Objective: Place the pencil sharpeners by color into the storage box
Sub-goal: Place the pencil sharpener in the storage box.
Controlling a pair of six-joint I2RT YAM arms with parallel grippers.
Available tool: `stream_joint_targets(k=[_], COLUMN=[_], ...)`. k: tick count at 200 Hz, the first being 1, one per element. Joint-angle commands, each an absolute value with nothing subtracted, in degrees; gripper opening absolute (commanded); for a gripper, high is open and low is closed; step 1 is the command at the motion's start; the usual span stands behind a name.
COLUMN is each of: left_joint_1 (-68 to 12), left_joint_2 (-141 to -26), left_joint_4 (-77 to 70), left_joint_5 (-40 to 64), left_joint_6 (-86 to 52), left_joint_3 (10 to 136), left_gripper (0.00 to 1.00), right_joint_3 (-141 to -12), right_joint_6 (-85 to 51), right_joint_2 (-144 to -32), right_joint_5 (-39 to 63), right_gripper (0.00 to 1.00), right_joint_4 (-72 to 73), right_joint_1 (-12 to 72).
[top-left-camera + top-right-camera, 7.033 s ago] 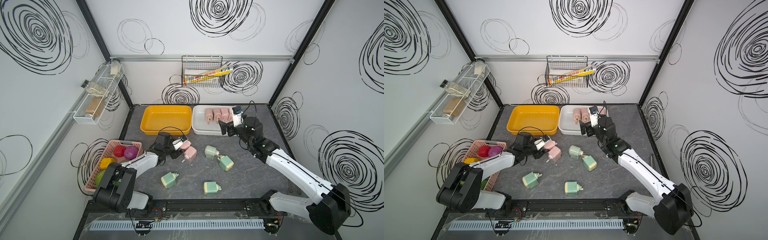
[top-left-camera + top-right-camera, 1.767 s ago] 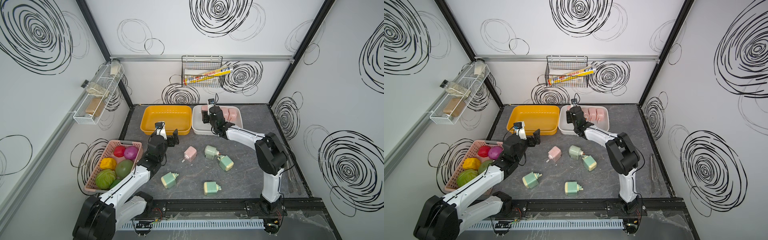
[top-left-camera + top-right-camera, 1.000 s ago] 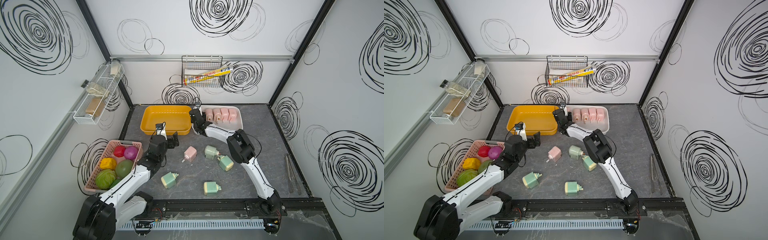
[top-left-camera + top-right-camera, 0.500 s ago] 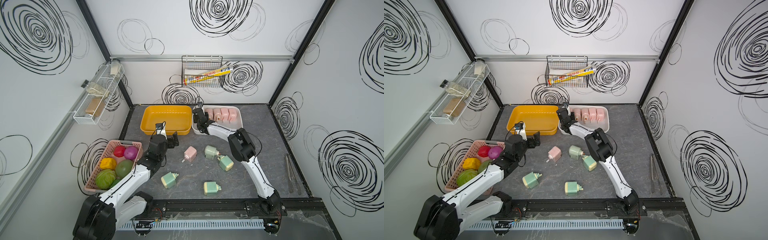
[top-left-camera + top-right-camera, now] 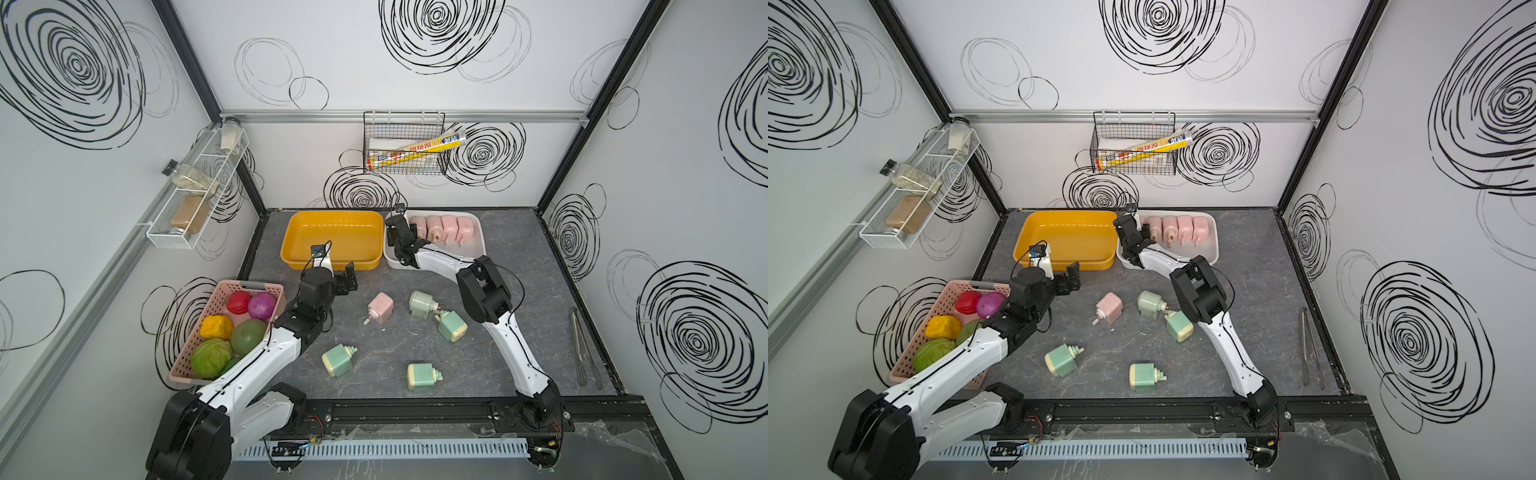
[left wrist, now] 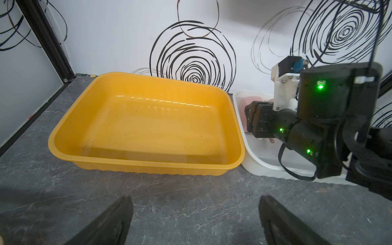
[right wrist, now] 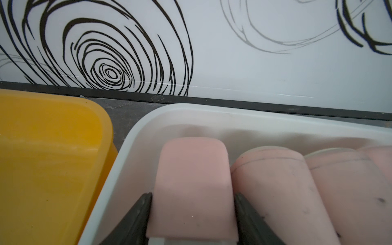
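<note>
The pink sharpener (image 7: 191,165) is sitting in the white tray (image 7: 131,148) beside the other pink sharpeners (image 7: 275,180), grouped by color. The right claw (image 7: 192,195) is flanking it, but whether it is gripping I cannot tell. The left claw (image 6: 195,198) is hovering wide open, empty.

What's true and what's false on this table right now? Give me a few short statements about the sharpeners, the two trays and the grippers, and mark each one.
1. Four green sharpeners lie on the table. True.
2. The yellow tray is half full. False: it is empty.
3. The left gripper carries a sharpener. False: its jaws are open and hold nothing.
4. The right gripper has its jaws on either side of a pink sharpener inside the white tray. True.
5. Every pink one is already in a tray. False: a stray pink sharpener lies on the table near the green ones.
</note>
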State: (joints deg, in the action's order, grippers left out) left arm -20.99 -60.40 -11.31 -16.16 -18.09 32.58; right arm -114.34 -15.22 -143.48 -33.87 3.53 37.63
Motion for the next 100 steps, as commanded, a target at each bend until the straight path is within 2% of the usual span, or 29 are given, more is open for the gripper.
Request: stream_joint_targets(k=[1,65,100], left_joint_1=[-21.37,-21.69,-22.05], left_joint_2=[-60.78,-61.41,-62.37], left_joint_4=[-11.96,-11.71,-10.06], left_joint_5=[-17.14,-17.31,-17.99], left_joint_6=[-18.46,-18.36,-19.56], left_joint_3=[34.37,34.63,35.57], left_gripper=[0.99,0.99,0.99], right_joint_3=[-115.74,-115.36,-110.62], right_joint_6=[-15.20,-15.47,-16.12], right_joint_2=[-141.84,-139.13,-133.99], right_joint_5=[-35.42,-34.40,-31.77], right_gripper=[0.65,0.69,0.72], right_joint_4=[1.72,0.81,3.02], right_joint_1=[37.00,37.44,38.05])
